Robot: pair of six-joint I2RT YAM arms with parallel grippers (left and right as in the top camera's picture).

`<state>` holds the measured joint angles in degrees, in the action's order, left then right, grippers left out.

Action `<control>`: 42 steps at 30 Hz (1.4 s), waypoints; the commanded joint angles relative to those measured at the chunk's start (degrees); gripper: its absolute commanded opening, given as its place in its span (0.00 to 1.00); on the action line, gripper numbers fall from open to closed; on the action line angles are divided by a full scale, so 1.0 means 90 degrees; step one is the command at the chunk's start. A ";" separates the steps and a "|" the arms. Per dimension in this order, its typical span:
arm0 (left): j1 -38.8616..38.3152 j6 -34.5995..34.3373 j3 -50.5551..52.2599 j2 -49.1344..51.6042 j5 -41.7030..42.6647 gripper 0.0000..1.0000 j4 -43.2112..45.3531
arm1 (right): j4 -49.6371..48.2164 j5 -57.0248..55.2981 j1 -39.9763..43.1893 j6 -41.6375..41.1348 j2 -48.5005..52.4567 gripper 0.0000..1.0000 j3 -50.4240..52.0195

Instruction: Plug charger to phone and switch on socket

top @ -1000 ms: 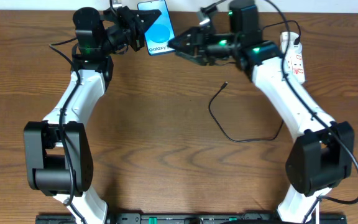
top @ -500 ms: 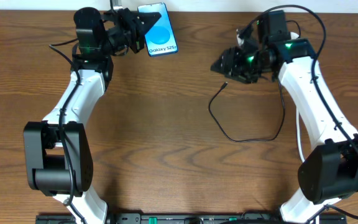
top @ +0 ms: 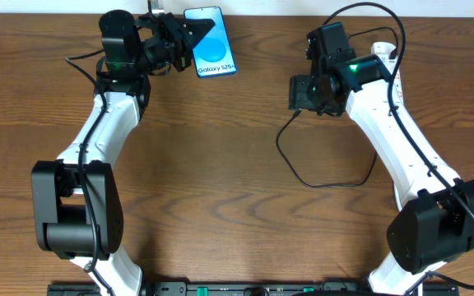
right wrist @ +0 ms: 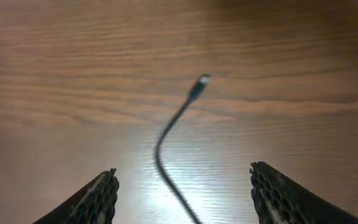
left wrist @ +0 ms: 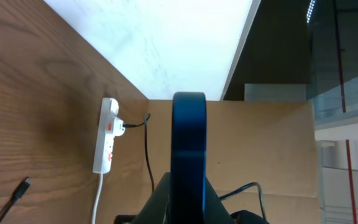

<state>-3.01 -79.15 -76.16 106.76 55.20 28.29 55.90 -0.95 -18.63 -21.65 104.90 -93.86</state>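
My left gripper (top: 189, 37) is shut on the phone (top: 211, 43) at the table's far edge and holds it up. In the left wrist view the phone (left wrist: 188, 149) shows edge-on between the fingers. The black charger cable (top: 303, 168) loops on the table, its connector tip (top: 297, 112) just below my right gripper (top: 303, 94). In the right wrist view the tip (right wrist: 201, 81) lies ahead of the open fingers (right wrist: 185, 193) and the cable runs back between them. The white socket (left wrist: 105, 144) with red switches lies at the far right, mostly hidden under the right arm in the overhead view (top: 383, 51).
A white plug (left wrist: 122, 127) sits in the power strip. The strip's white cord (left wrist: 98, 202) runs toward the front. A white wall and a brown board stand behind the table's far edge.
My right gripper has swung from beside the phone to the right and down, and now hangs open over the cable's connector tip. The left gripper still holds the phone.
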 commanded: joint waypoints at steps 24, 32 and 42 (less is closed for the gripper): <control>0.0017 0.1508 -0.0078 -0.0073 0.0024 0.07 -0.1260 | 0.0075 -0.0522 -0.0024 0.0080 -0.0153 0.99 0.0027; 0.0017 0.1506 -0.0078 -0.0073 0.0095 0.07 -0.1263 | 0.0075 -0.0522 -0.0024 0.0080 -0.0153 0.99 0.0027; 0.0017 0.1508 -0.0078 -0.0073 0.0248 0.07 -0.1260 | 0.0075 -0.0520 -0.0024 0.0080 -0.0153 0.99 0.0027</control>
<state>-3.01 -66.11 -76.16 106.76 55.61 16.49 56.38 -4.75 -18.65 -21.17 104.90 -93.86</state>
